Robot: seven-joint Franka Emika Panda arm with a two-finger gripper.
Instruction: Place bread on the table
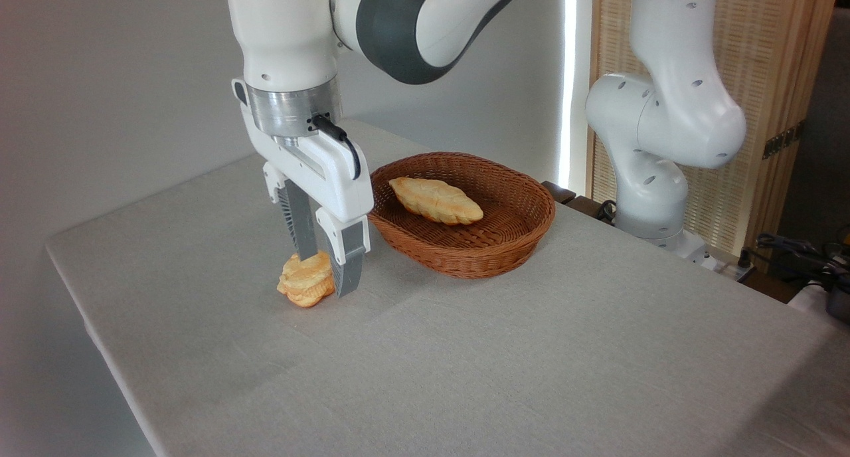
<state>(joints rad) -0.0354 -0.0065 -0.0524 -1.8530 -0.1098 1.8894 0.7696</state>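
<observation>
A small round layered bun of bread rests on the light grey table, left of the basket. My gripper points straight down over it, its two fingers wide open and well above the table. The far finger's tip is in full view above the bun. A long ridged loaf of bread lies inside the brown wicker basket, to the right of the gripper and apart from it.
The robot's white base stands at the table's back right, in front of a wooden slatted screen. Cables and dark gear lie off the table at the far right. The table's left edge runs well away from the bun.
</observation>
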